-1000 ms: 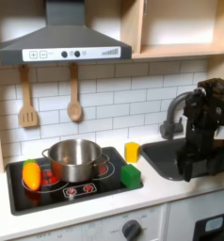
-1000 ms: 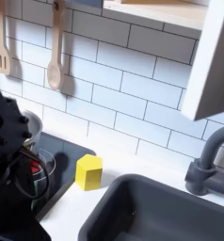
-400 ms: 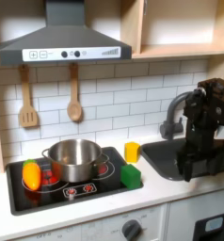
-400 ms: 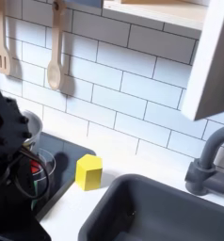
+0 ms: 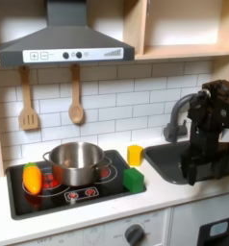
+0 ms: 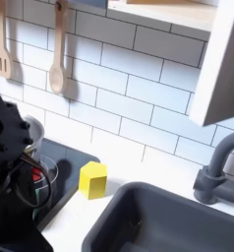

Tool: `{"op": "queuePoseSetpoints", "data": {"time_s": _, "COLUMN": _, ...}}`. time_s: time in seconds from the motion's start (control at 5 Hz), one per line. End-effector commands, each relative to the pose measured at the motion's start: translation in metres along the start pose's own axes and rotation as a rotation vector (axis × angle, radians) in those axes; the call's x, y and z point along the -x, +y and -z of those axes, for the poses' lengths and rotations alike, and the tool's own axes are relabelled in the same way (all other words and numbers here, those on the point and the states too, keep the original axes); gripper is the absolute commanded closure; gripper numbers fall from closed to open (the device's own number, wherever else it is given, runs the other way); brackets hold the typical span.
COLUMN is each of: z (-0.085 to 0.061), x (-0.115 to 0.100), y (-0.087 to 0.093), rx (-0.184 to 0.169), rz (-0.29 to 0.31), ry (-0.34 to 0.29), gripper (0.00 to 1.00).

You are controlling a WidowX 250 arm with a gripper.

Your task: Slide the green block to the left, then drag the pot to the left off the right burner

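Looking across the toy kitchen in the first exterior view, I see nothing has shifted over the last second: the arm hangs over the sink at about three o'clock in the picture, exactly as it did a moment ago, and the gripper at its lower end is too dark and small for me to tell whether its claw is spread or pressed together. The green block sits at the stovetop's right front corner, between three and four o'clock from the pot, just beside it but apart. The pot stands on the black stovetop toward the middle, with an orange-and-yellow toy at its nine o'clock and a small yellow block at its three o'clock, off the stove edge. Since nothing has moved, I judge the task not yet begun: the block is unpushed, the pot undragged, and the arm is well apart from both. Two wooden utensils hang on the tiled wall above, under a grey hood whose panel carries knobs and small marks too blurred to read; I can make out no brand or writing anywhere. In the second exterior view, likewise unchanged, the arm's dark bulk fills the nine o'clock side, the yellow block stands on the counter near the centre, the sink opens at five o'clock, and a grey tap rises at three o'clock.
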State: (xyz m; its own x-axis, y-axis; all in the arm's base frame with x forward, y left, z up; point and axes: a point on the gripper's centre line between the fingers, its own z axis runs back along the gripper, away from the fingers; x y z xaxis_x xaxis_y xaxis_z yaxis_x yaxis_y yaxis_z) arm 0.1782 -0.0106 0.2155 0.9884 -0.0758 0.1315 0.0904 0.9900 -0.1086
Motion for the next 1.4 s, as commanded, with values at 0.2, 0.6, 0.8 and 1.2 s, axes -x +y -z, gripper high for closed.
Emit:
{"op": "queuePoseSetpoints", "data": {"time_s": 0.2, "z": 0.009, "x": -0.035, "y": 0.016, "rx": -0.006, "rz": 0.041, "ry": -0.091, "gripper": 0.0}}
{"op": "queuePoseSetpoints", "data": {"time_s": 0.6, "z": -0.009, "x": -0.064, "y": 0.029, "rx": -0.047, "rz": 0.026, "ry": -0.182, "gripper": 0.0}}
{"op": "queuePoseSetpoints", "data": {"time_s": 0.8, "z": -0.015, "x": -0.075, "y": 0.036, "rx": -0.053, "rz": 0.006, "ry": -0.202, "gripper": 0.0}}
{"op": "queuePoseSetpoints", "data": {"time_s": 1.2, "z": -0.031, "x": -0.096, "y": 0.058, "rx": -0.09, "rz": -0.063, "ry": -0.294, "gripper": 0.0}}
